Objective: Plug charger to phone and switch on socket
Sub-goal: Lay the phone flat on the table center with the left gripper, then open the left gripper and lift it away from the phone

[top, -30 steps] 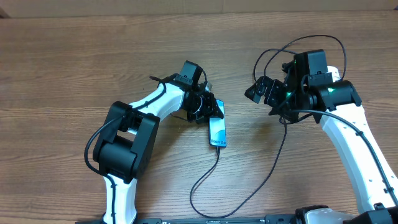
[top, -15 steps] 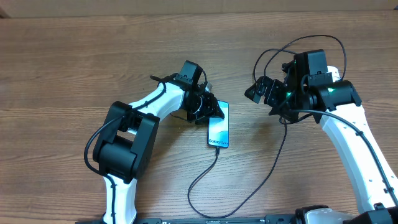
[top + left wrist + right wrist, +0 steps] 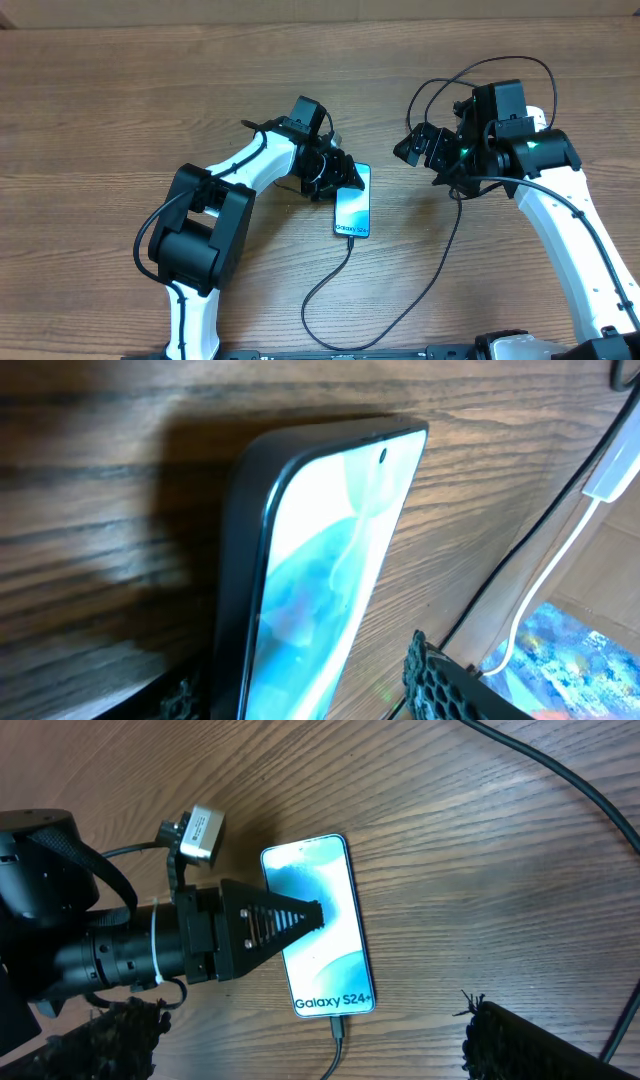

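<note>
The phone (image 3: 352, 212) lies flat on the wooden table, its teal screen lit and facing up, "Galaxy S24+" at its near end (image 3: 335, 1003). The charger's black connector (image 3: 340, 1030) is plugged into that end. Its thin cable (image 3: 330, 275) loops toward the table front, then back up under the right arm. My left gripper (image 3: 340, 180) stands open around the phone's far end (image 3: 330, 560). The right finger (image 3: 440, 680) is apart from the phone's edge. My right gripper (image 3: 420, 148) hovers open to the phone's right, holding nothing. The socket is hidden from view.
The left arm (image 3: 200, 235) reaches in from the front left, the right arm (image 3: 560, 200) from the front right. Black arm cables (image 3: 480, 70) arch above the right wrist. A small camera module (image 3: 195, 830) sits on the left wrist. The table's far edge (image 3: 320, 20) runs along the top.
The left gripper's jaws have spread. The phone, held tilted on its edge before, has tipped down flat with its screen up. The right arm has not moved.
</note>
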`<action>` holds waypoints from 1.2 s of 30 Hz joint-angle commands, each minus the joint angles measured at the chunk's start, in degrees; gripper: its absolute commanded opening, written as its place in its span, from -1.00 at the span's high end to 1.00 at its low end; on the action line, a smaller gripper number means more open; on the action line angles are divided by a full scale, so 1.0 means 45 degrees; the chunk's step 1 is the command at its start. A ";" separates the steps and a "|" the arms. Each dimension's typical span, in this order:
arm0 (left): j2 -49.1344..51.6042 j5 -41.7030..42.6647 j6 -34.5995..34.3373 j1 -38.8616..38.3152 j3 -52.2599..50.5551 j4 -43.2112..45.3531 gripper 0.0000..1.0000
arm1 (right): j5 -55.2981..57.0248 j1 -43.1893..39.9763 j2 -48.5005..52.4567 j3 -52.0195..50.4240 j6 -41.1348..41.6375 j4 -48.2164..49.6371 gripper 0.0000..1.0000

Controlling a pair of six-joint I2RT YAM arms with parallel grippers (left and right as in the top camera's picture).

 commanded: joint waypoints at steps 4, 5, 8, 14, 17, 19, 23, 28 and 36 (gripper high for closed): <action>0.0525 -0.2025 0.0214 0.0228 -0.0423 -0.0539 -0.23 | -0.0073 -0.0019 -0.0282 0.0112 -0.0151 0.0015 -1.00; 0.0525 -0.2025 0.0214 0.0228 -0.0423 -0.0539 -0.24 | -0.0073 -0.0019 -0.0282 0.0112 -0.0151 0.0015 -1.00; 0.0525 -0.2030 0.0214 0.0228 -0.0423 -0.0544 -0.25 | -0.0073 -0.0019 -0.0282 0.0112 -0.0151 -0.0015 -1.00; 0.0525 -0.2662 0.0214 0.0228 -0.0423 -0.0845 -0.26 | -0.0073 -0.0019 -0.0282 0.0112 -0.0151 -0.0024 -1.00; 0.0525 -0.3269 0.0223 0.0228 -0.0423 -0.1180 -0.28 | -0.0073 -0.0019 -0.0282 0.0112 -0.0151 -0.0024 -0.99; 0.0525 -0.3565 0.0257 0.0228 -0.0423 -0.1302 -0.28 | -0.0073 -0.0019 -0.0282 0.0112 -0.0151 -0.0019 -1.00; 0.0525 -0.3774 0.0311 0.0238 -0.0423 -0.1379 -0.28 | -0.0073 -0.0019 -0.0282 0.0112 -0.0151 -0.0024 -1.00; 0.0520 -0.4099 0.0442 0.0432 -0.0413 -0.1418 -0.28 | -0.0068 -0.0019 -0.0282 0.0112 -0.0155 -0.0039 -1.00; -0.0078 -0.4473 0.2016 0.1287 -0.0384 -0.1817 -0.24 | -0.0063 -0.0019 -0.0282 0.0112 -0.0393 -0.0083 -1.00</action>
